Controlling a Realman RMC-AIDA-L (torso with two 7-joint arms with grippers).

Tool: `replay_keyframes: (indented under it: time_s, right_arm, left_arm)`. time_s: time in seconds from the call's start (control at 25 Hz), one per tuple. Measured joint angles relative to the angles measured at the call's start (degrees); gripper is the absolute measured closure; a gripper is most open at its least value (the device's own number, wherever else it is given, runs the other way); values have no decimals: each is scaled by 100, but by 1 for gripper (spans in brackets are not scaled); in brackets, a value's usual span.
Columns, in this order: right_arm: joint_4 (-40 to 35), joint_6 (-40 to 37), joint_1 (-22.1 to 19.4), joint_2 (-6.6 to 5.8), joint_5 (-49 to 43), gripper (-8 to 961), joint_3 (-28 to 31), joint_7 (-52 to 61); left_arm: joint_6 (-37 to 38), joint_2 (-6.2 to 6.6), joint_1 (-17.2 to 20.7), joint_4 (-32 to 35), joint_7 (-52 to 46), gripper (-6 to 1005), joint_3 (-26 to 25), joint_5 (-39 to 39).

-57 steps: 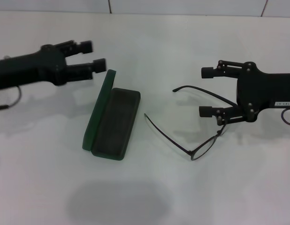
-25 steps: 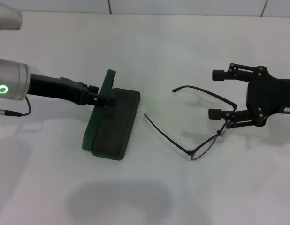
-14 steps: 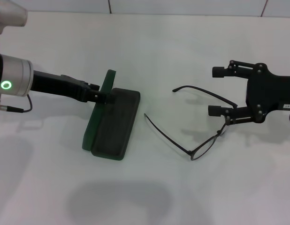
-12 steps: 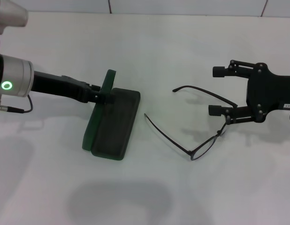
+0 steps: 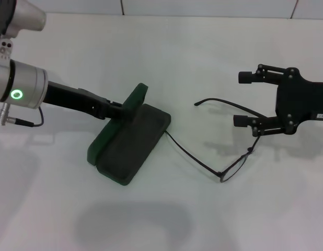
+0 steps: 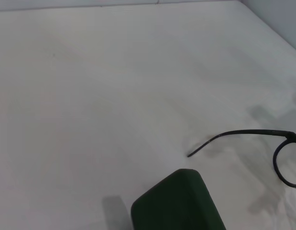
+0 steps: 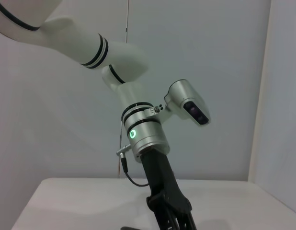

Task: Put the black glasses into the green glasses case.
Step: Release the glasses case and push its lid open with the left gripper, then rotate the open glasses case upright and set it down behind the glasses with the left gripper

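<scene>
Left tool (image 5: 115,111): closing on the upright lid of the case (image 5: 131,142), at the lid's far end. The arm reaches in from the robot's left, low over the worktop (image 5: 166,52), a green ring light glowing on its silver wrist. In the right wrist view the same arm stands across the worktop, tool (image 7: 174,218) pointing down.

Case: open, lying askew on the worktop left of centre. The dark lined tray faces up; the green lid stands on edge along the tray's left side. In the left wrist view only a rounded green corner of the case (image 6: 179,201) shows.

Glasses (image 5: 224,151): unfolded on the worktop between case and right tool. The tip of one long temple touches, or lies just beside, the case's right edge. The other temple curves off toward the far side. The lenses sit at the near right. The left wrist view shows one temple and part of a rim (image 6: 263,143).

Right tool (image 5: 244,99): jaws spread wide, holding nothing. It hovers at the right of the worktop; the lower finger is well above the frame's front, near the hinge.
</scene>
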Motion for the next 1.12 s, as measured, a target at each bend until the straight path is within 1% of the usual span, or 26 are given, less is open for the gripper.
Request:
replay_keyframes:
  time_s: [0.28,0.48,0.68,0.84,0.96,1.12]
  right_arm:
    - [0,-1,-68,-1,0,71,20,-74]
    - [-5,-66,-142,-1,0,72,140,-184]
    - [-7,-124,-204,-1,0,74,155,-256]
    - [-7,-364,-271,5,-31,75,147,-406]
    - [-7,-594,-294,52,-205,75,148,-565]
    - [-7,-664,-322,155,-392,76,154,-760]
  left_arm:
    - [-215,19,-72,-14,37,592,0,-20]
    - [-356,34,-211,-30,42,749,0,-24]
    - [-465,75,-447,-43,161,767,0,-11]
    - [-657,112,-644,-44,434,781,0,-35]
    - [-780,128,-768,-19,1084,786,0,-133]
    - [-1394,50,-971,106,2305,780,-1,-423]
